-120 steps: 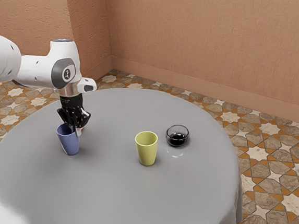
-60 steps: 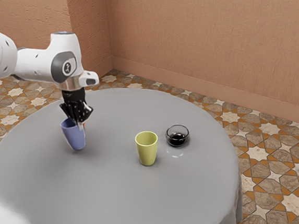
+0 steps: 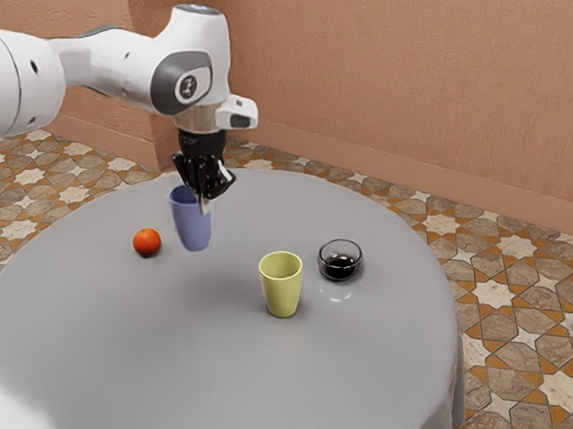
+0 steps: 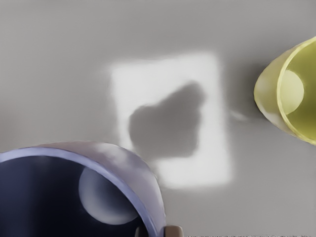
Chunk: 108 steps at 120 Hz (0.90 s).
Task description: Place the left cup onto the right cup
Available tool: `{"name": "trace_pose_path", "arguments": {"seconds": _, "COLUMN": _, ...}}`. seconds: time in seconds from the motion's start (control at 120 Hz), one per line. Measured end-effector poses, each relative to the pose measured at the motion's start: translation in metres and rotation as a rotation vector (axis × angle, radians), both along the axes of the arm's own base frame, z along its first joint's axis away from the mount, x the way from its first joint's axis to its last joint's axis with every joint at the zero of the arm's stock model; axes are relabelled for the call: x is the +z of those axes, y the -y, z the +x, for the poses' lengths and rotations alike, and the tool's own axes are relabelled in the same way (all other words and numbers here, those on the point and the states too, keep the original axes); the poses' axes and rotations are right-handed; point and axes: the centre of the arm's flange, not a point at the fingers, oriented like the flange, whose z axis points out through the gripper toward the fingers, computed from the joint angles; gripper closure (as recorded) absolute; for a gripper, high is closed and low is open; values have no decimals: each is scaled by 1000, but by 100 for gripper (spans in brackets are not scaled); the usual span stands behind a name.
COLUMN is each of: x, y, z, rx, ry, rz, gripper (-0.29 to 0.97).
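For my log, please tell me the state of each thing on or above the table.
blue cup: lifted off the table, mouth up.
claw: shut on the blue cup's rim.
green cup: upright on the table, empty.
dark bowl: upright on the table.
orange ball: resting on the table.

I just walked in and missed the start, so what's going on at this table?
The arm's jaws are shut on the rim of the blue cup, holding it slightly tilted in the air above the grey table. The green cup stands upright toward the exterior view's right of it, with nothing stacked on it yet. An orange ball and a dark bowl sit on the table, apart from both cups.
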Motion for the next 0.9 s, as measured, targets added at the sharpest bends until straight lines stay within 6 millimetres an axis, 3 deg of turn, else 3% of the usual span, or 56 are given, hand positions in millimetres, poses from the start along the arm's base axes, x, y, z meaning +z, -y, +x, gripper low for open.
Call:
{"name": "trace_pose_path", "arguments": {"seconds": 0.092, "x": 16, "y": 37, "z": 1, "rx": -53, "ry": 12, "rz": 33, "gripper": 79}}
{"name": "trace_pose_path", "arguments": {"seconds": 0.2, "x": 23, "y": 67, "z": 0, "rx": -87, "ry": 16, "rz": 60, "gripper": 79}}
{"name": "trace_pose_path", "arguments": {"seconds": 0.517, "x": 27, "y": 128, "z": -8, "rx": -135, "ry": 19, "rz": 91, "gripper": 79}}
{"name": "trace_pose_path", "arguments": {"seconds": 0.733, "x": 20, "y": 156, "z": -4, "rx": -146, "ry": 25, "rz": 94, "gripper": 79}}
{"name": "trace_pose_path", "arguments": {"seconds": 0.9, "x": 11, "y": 166, "z": 8, "rx": -136, "ry": 35, "rz": 99, "gripper": 79}}
